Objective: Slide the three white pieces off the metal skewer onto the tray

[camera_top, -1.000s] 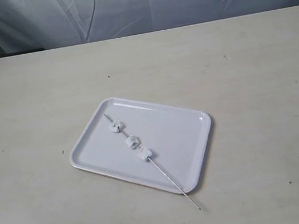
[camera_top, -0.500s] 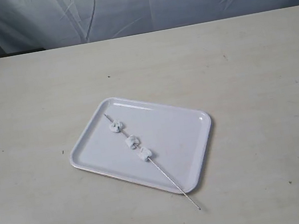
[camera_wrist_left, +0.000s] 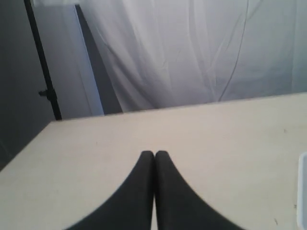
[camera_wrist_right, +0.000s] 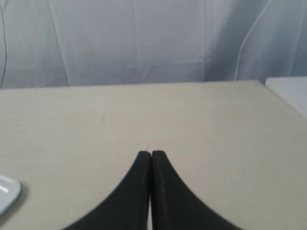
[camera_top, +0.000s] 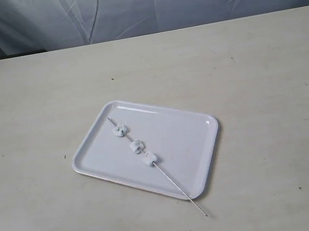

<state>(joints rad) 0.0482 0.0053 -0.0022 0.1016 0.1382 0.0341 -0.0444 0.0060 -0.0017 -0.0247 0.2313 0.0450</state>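
Not begun, left gripper point(camera_wrist_left: 154, 156) & right gripper point(camera_wrist_right: 151, 156) clenched empty; next I open one, grasp metal skewer point(camera_top: 175, 183) w/ three white pieces point(camera_top: 137, 148) where it overhangs tray point(camera_top: 188, 139) toward front edge

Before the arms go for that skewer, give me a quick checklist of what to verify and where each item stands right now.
1. All three white pieces threaded on the metal skewer: ok.
2. Pieces lying over the tray: ok.
3. Skewer's bare end sticks past the tray rim onto the table, free to grab: ok.
4. Open left gripper: not ok, fingers shut, empty.
5. Open right gripper: not ok, fingers shut, empty.
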